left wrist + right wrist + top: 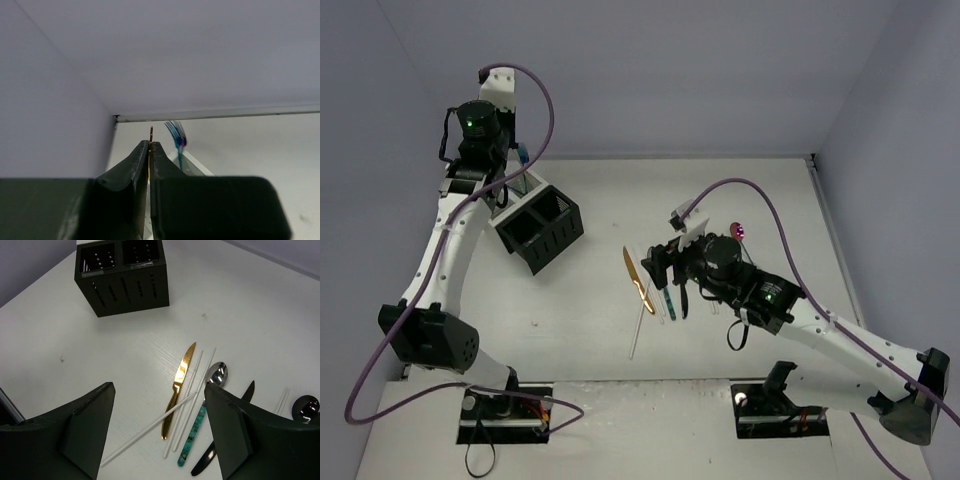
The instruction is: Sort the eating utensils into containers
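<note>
The sorting is going on with two arms at once. The left tool [150, 146] is hanging over the far side of the containers [122, 287], close to the back corner of the surface [100, 350]. Its jaws are pressing together on a thin gold piece [151, 132], of which only the edge is showing, so I cannot tell which kind of utensil it is. Just beside it a blue fork [174, 132] is standing upright in a white bin [196, 166]. I judge that this arm is about to drop its piece into a bin, so it needs to be right over the proper compartment before the jaws are opening. The right tool [159, 400] is hovering with wide jaws and holding nothing, above the loose pile that is lying well apart from the containers. In this pile a gold knife [181, 385] is lying under a long white stick [150, 427], next to a spoon with a teal handle [200, 425] and a black utensil [220, 450]. The next move for this arm is probably going down on one piece only. The pieces are crossing and touching each other, so the jaws should be closing across one handle, or a neighbour could come up together with it.
</note>
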